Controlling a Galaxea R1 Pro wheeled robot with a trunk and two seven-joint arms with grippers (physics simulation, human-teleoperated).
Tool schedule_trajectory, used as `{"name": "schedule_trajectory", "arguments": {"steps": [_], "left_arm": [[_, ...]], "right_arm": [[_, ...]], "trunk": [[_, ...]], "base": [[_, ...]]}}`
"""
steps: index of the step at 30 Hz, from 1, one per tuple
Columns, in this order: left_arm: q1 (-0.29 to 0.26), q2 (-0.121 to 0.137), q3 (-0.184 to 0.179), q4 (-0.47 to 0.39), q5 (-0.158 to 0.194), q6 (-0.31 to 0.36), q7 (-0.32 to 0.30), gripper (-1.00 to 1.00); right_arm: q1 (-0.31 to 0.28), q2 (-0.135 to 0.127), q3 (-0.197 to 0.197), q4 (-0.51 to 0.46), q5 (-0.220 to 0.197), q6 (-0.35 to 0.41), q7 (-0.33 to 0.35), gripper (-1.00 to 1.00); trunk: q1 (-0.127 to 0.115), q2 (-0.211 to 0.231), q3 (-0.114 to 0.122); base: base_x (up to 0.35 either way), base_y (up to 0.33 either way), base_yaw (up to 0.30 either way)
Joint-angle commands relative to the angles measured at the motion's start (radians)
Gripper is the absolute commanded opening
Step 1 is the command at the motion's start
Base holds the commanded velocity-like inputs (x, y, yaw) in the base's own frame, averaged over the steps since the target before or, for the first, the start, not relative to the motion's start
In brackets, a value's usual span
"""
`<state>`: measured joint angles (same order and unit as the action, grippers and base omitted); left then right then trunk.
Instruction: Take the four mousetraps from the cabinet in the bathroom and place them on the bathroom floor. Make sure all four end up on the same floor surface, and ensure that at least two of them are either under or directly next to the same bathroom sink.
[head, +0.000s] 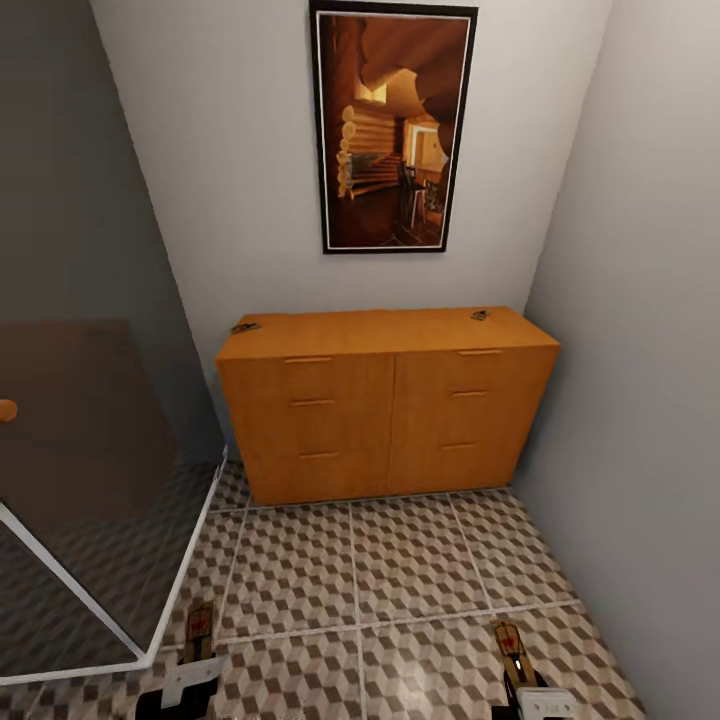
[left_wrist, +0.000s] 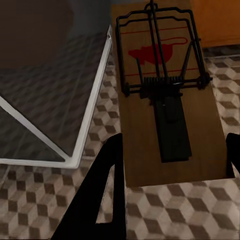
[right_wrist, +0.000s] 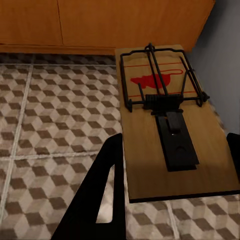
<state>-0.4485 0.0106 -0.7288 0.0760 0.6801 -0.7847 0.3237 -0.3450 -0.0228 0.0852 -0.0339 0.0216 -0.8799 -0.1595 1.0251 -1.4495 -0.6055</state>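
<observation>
1. The left pincer sits low at the near edge of the head view, clamped on a flat brown wooden mousetrap with black wire parts and a red mouse print; its black fingers flank the plate's near end in the left wrist view.
2. The right pincer is likewise closed on a second wooden mousetrap of the same kind, held flat above the floor.
3. Two more small dark mousetraps lie on the flat top of the low orange-brown wooden cabinet: one at its rear left corner, one near the rear right (both tiny from here).
4. The cabinet stands against the pale wall under a dark-framed picture of a wooden interior.
5. The bathroom floor of cube-patterned brown, beige and white tiles spreads before it.
6. A white-framed glass panel rises at the left.
</observation>
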Motion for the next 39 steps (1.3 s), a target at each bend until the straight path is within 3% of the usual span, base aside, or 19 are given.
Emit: {"name": "schedule_trajectory", "arguments": {"steps": [1, 39], "left_arm": [[-0.001, -0.001, -0.006, 0.002, -0.007, -0.001, 0.011, -1.00], [-0.001, -0.007, -0.006, 0.002, -0.006, -0.001, 0.011, -1.00]], "right_arm": [[-0.001, 0.000, 0.008, 0.001, 0.001, -0.001, -0.009, -1.00], [0.000, 0.006, 0.008, 0.001, 0.001, -0.001, -0.009, -1.00]], "trunk": [[0.000, -0.001, -0.002], [0.000, -0.001, -0.009]], "base": [[-0.004, 0.000, 0.282], [0.000, 0.000, 0.286]]}}
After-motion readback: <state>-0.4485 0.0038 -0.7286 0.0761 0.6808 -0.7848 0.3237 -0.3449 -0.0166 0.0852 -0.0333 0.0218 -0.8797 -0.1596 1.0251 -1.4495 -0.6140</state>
